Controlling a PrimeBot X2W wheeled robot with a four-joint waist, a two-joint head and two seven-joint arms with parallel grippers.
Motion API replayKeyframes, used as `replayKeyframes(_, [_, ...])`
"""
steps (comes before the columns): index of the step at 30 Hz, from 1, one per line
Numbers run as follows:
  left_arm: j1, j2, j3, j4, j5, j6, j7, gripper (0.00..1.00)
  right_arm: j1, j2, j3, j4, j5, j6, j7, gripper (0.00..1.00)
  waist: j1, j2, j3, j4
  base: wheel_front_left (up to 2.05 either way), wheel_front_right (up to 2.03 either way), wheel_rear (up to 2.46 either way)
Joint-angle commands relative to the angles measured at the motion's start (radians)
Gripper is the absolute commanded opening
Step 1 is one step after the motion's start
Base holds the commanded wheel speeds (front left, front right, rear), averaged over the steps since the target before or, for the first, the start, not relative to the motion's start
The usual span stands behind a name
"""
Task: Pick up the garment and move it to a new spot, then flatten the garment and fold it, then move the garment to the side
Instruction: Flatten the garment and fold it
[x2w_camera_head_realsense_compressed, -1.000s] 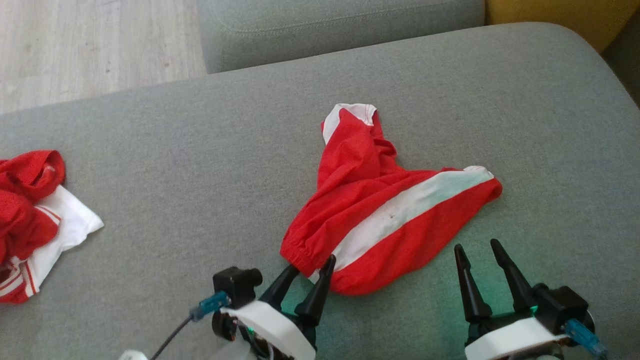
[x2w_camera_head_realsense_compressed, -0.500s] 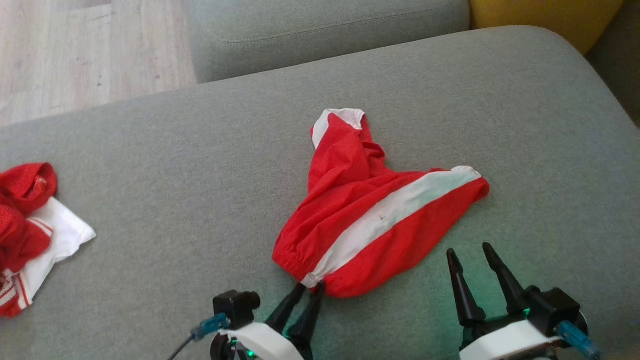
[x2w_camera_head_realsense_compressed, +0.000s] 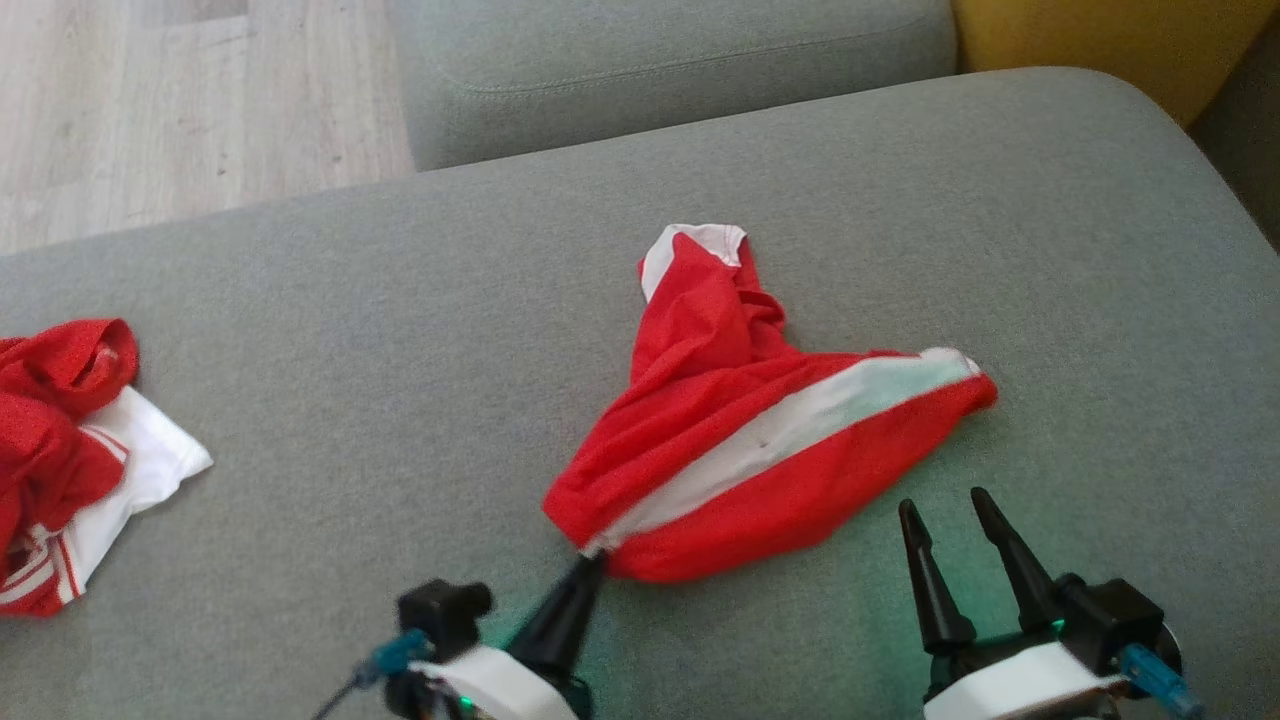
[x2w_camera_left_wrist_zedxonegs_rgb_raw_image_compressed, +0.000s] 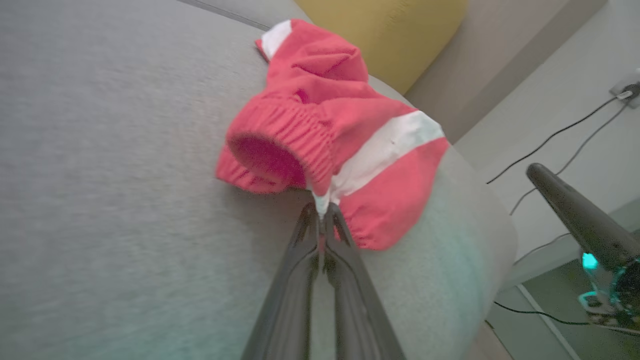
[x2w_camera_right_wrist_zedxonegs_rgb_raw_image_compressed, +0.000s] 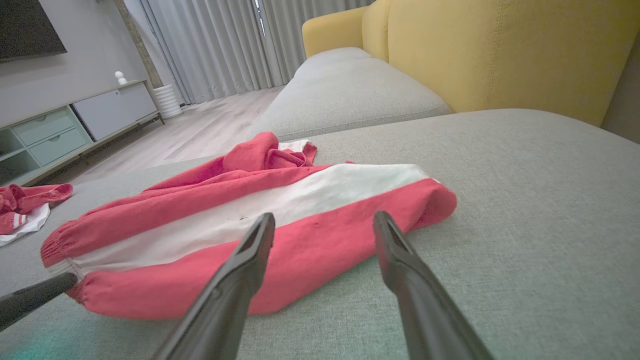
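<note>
So the garment (x2w_camera_head_realsense_compressed: 760, 440), red shorts with a white side stripe, is lying crumpled roughly in the middle of the grey sofa seat (x2w_camera_head_realsense_compressed: 350, 330). One leg is bunched up toward the back and the other is stretched out to the robot's right. The left gripper (x2w_camera_head_realsense_compressed: 590, 562) has the near edge of the waistband, right where the white stripe ends. In the left wrist view its fingers (x2w_camera_left_wrist_zedxonegs_rgb_raw_image_compressed: 295, 280) are pressed together on that bit of elastic hem, and the cloth there is tugged into a little point. The right gripper (x2w_camera_head_realsense_compressed: 945, 503) sits just off the near right side of the shorts, fingers (x2w_camera_right_wrist_zedxonegs_rgb_raw_image_compressed: 235, 280) spread apart with nothing between them. The tips are aimed at the red fabric below the stripe but aren't touching it as far as I can see. Over at the left edge of the seat there's a heap of red and white clothes (x2w_camera_head_realsense_compressed: 70, 450), well apart from the shorts. There's a yellow backrest (x2w_camera_right_wrist_zedxonegs_rgb_raw_image_compressed: 500, 50) behind and pale wood floor (x2w_camera_head_realsense_compressed: 150, 100) beyond the sofa.
</note>
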Motion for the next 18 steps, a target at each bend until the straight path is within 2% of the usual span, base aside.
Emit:
replayKeyframes(1, [-0.041,0.033,0.059,-0.03,0.023,0.007,-0.013,0.0,-0.014,-0.012,0.015,-0.028,-0.008,0.007,-0.004,1.0,0.0,0.0,0.003,0.009,0.0,0.0,0.0])
replayKeyframes(6, [0.001,0.107,0.165,-0.086,0.064,0.04,-0.014,0.0,-0.021,-0.023,0.0,-0.021,0.009,0.007,-0.004,1.0,0.0,0.0,0.019,0.041,0.0,0.0,0.0])
replayKeyframes(10, [0.019,0.15,0.217,-0.116,0.079,0.045,-0.014,0.0,-0.031,-0.041,-0.007,-0.003,0.027,0.007,-0.004,1.0,0.0,0.0,0.031,0.073,0.0,0.0,0.0])
replayKeyframes(13, [0.021,0.155,0.232,-0.125,0.085,0.046,-0.014,0.0,-0.036,-0.056,0.02,0.038,0.054,0.007,-0.004,1.0,0.0,0.0,0.038,0.093,0.0,0.0,0.0])
replayKeyframes(18, [0.015,0.137,0.238,-0.128,0.094,0.041,-0.014,0.0,-0.043,-0.102,0.128,0.094,0.125,0.007,-0.004,1.0,0.0,0.0,0.044,0.118,0.0,0.0,0.0])
